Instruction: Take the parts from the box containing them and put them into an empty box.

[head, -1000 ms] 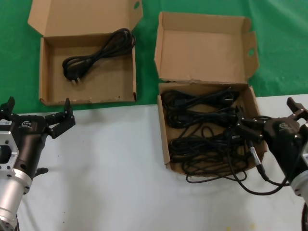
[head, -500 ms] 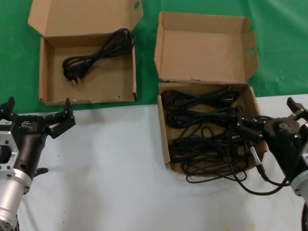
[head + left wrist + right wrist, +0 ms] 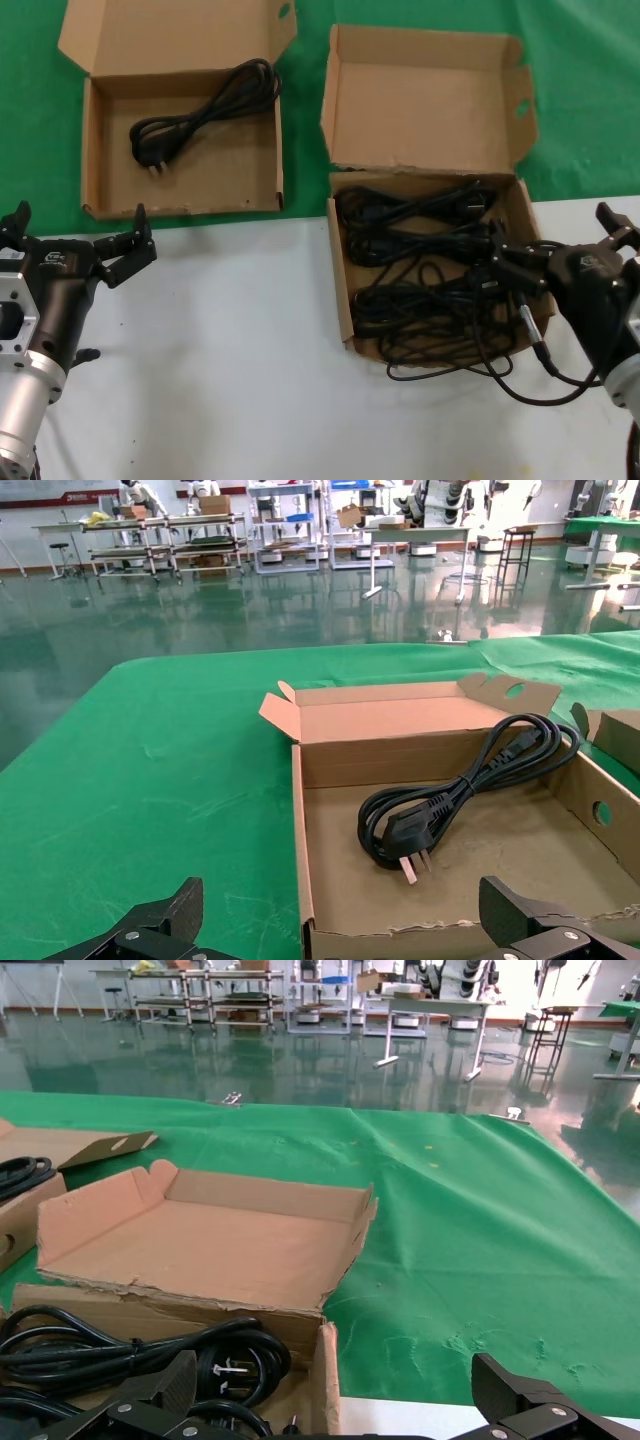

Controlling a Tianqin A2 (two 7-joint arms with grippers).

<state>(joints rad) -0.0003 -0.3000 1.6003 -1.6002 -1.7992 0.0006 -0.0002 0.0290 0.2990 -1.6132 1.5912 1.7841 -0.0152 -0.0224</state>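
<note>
One cable (image 3: 205, 105) already lay in the wide box (image 3: 102, 150) at the far left, on the green cloth (image 3: 30, 120), so the task looked barely begun: the square box (image 3: 343, 290), straddling the cloth's edge and the white table (image 3: 230, 330), was packed with a tangle of black cables (image 3: 420, 270), and one loop (image 3: 460, 372) spilled over its near wall onto the table. The right gripper (image 3: 545, 262) hung at that box's right wall, beside the tangle, with its fingers spread wide in the wrist view and nothing between them; a grasp had yet to be made. The left gripper (image 3: 75, 240) waited well above the table at the near left, just short of the wide box's front wall, also gaping and empty. For room, the two boxes sat near each other with a narrow strip of cloth between, and both lids (image 3: 425, 100) lay folded back behind, hemming the far side. The open white table in front and between the arms gave the clearest path, though the draped loop could snag on the box rim when lifted.
</note>
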